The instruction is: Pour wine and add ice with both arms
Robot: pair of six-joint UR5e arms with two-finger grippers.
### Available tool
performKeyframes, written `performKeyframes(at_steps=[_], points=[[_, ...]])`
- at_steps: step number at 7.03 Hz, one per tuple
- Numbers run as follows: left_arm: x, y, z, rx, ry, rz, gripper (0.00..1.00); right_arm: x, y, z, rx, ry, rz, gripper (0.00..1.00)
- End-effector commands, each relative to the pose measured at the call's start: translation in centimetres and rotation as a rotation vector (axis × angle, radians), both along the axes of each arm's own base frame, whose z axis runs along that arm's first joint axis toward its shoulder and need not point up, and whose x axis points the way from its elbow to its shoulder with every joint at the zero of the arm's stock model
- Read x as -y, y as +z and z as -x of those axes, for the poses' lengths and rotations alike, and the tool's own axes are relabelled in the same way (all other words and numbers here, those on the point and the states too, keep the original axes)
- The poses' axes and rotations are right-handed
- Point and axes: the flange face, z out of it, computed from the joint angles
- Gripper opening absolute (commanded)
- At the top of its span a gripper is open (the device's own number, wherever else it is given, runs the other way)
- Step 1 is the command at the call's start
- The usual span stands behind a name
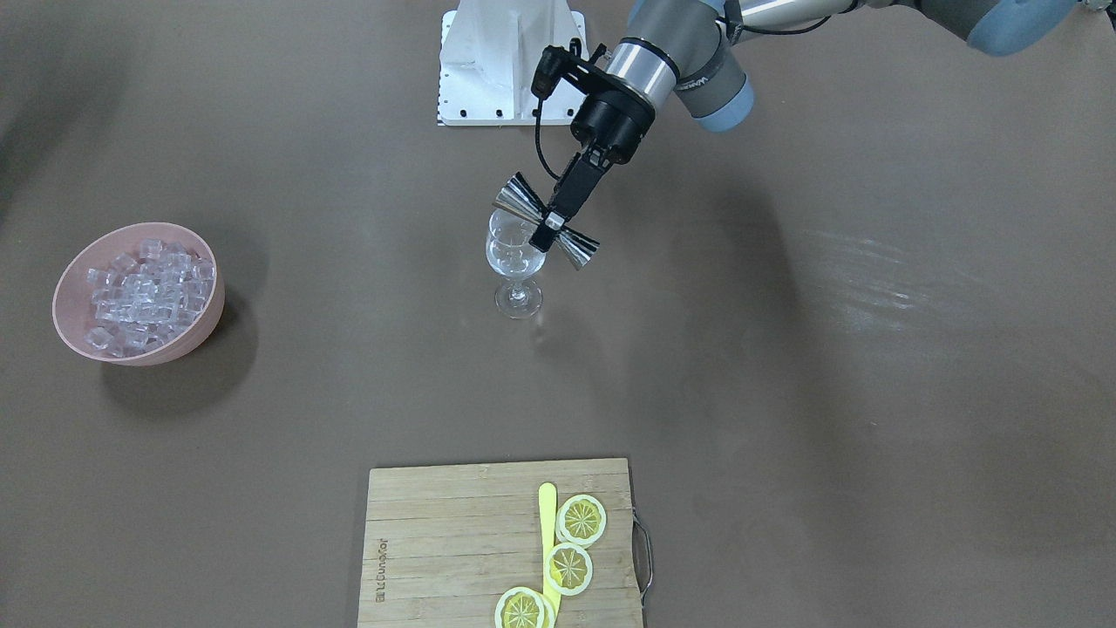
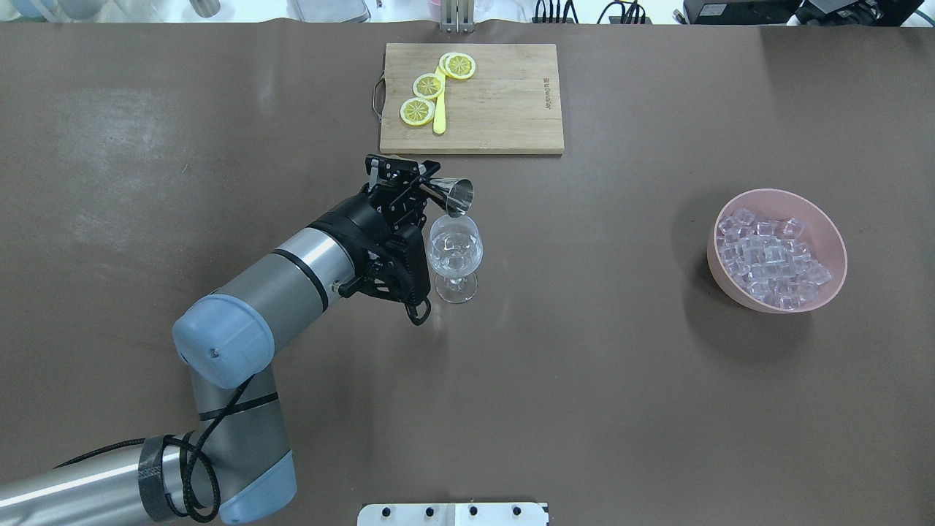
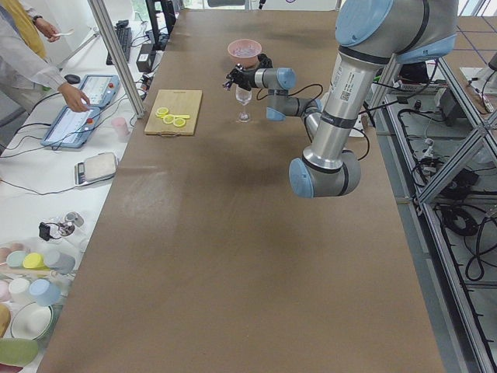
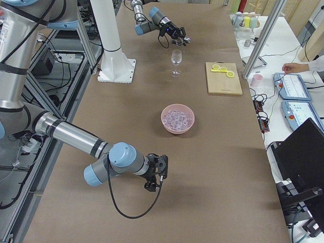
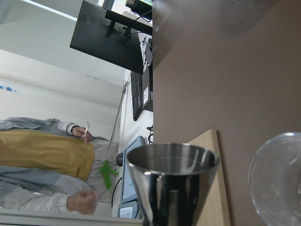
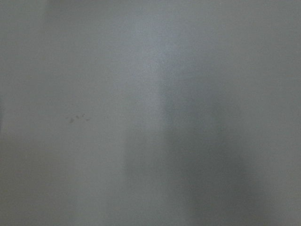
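Overhead exterior view has the left gripper [image 2: 422, 186] clamped on the narrow waist of a steel jigger [image 2: 456, 197], which is tipped almost onto its side, its open mouth hanging just above the far rim of the glass [image 2: 454, 252]. The front-facing view agrees: the fingers pinch the jigger's middle while both cones stick out either side, the upper one over the glass. This looks like the pouring step. Something clear glints inside the glass, but I cannot tell whether it is liquid or cubes. The ice [image 2: 767, 256] lies heaped in a pink bowl [image 2: 730, 288] well apart on the table [image 2: 584, 402], toward the robot's right. The board [image 2: 504, 95] with lemon slices [image 2: 429, 85] sits beyond the glass. The right gripper [image 4: 154, 174] shows only in the right side view, low over the table and well away from the bowl; whether it is parted or closed I cannot tell. The risks I see are these: the jigger's mouth sits at the rim rather than over the centre, so any pour could run down the outside. The wrist is close beside a tall, stemmed glass, and a sideways nudge on withdrawal could topple it. A pinch on so slim and smooth a waist could also let the jigger swivel.
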Motion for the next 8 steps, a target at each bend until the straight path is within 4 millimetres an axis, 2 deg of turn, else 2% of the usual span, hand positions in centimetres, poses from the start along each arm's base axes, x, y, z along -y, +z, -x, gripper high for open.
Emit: performKeyframes(at_steps=[1,3,4,6,7,8], points=[[-0.2,0.0,0.9,-0.128,0.014,0.039,0.00,0.1,-0.2,0.0,-0.001,0.002,-0.004,1.00],[-0.5,3.0,2.2,-0.280,0.044,0.141,0.00,0.2,-0.3,0.0,-0.001,0.002,-0.006,1.00],[-0.7,6.0,2.9,-0.348,0.061,0.225,0.00,0.2,-0.3,0.0,-0.001,0.002,-0.004,1.00],[-0.4,10.4,5.4,-0.502,0.065,0.346,0.00,0.3,-0.4,-0.2,-0.001,0.006,-0.007,1.00],[0.9,12.6,7.5,-0.508,0.027,0.372,0.00,0.3,-0.4,-0.3,0.000,0.008,-0.007,1.00],[0.9,16.1,8.6,-0.531,0.008,0.452,0.00,0.2,-0.5,-0.4,0.002,0.010,-0.009,1.00]])
